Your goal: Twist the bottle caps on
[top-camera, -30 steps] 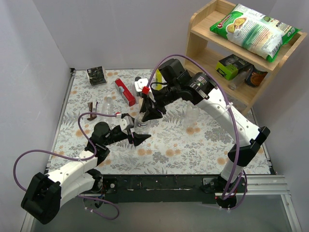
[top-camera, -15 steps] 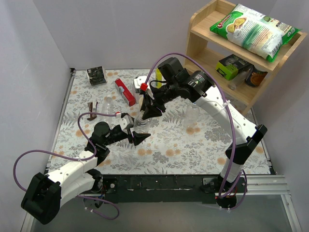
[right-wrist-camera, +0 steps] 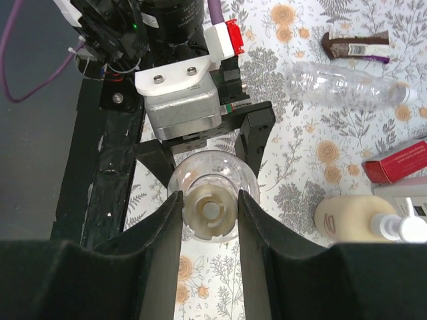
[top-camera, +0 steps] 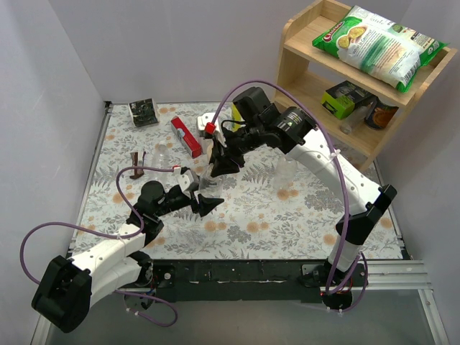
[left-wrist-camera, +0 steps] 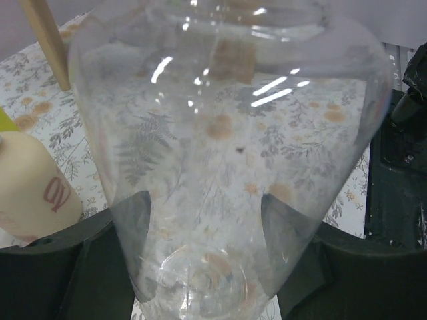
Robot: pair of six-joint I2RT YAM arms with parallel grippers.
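Right wrist, jaws down, gripping bottle cap [right-wrist-camera: 210,208]

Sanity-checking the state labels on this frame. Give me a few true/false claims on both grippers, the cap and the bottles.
1. The left gripper is empty. False: it is shut on a clear bottle, holding it upright.
2. The right gripper has its fingers on either side of a cap on top of that bottle. True.
3. That cap is blue. False: it is pale yellowish.
4. A second clear bottle lies on its side on the table. True.
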